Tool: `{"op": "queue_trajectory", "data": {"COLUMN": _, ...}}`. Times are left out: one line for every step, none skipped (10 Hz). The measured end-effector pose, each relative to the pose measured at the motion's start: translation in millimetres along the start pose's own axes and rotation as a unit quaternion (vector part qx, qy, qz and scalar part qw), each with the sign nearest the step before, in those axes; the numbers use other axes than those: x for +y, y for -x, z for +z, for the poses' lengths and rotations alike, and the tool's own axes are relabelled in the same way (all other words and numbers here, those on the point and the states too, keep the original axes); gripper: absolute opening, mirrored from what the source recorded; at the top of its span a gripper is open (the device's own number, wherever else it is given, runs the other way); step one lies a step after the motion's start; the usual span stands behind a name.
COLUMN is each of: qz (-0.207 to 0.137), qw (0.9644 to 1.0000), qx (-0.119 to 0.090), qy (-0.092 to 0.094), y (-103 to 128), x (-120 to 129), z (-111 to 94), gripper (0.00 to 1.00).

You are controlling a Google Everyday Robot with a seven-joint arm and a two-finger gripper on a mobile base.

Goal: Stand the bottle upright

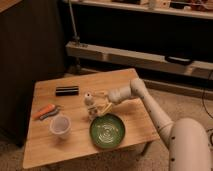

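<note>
A small pale bottle (89, 104) with a light cap stands about upright near the middle of the wooden table (45, 142). My gripper (98, 102) reaches in from the right on the white arm (150, 107). Its yellowish fingers sit right beside the bottle, seemingly around its right side.
A green plate (107, 131) lies just in front of the bottle. A clear plastic cup (60, 126) stands at front left. An orange-and-grey object (46, 111) lies at the left, and a black rectangular object (67, 90) at the back. Dark shelving stands behind the table.
</note>
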Motion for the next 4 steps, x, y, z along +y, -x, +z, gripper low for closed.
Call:
{"op": "queue_trajectory", "data": {"qz": -0.001, "qw": 1.0, "qx": 0.0, "qy": -0.001, "y": 1, "x": 1, "z": -3, "gripper": 0.8}}
{"op": "queue_trajectory", "data": {"qz": -0.002, "qw": 1.0, "qx": 0.0, "qy": -0.003, "y": 3, "x": 2, "z": -9, "gripper": 0.8}}
{"op": "queue_trajectory", "data": {"qz": -0.005, "qw": 1.0, "qx": 0.002, "qy": -0.001, "y": 8, "x": 2, "z": -14, "gripper": 0.8}}
{"op": "queue_trajectory", "data": {"qz": -0.005, "qw": 1.0, "qx": 0.002, "qy": 0.0, "y": 9, "x": 2, "z": -14, "gripper": 0.8}}
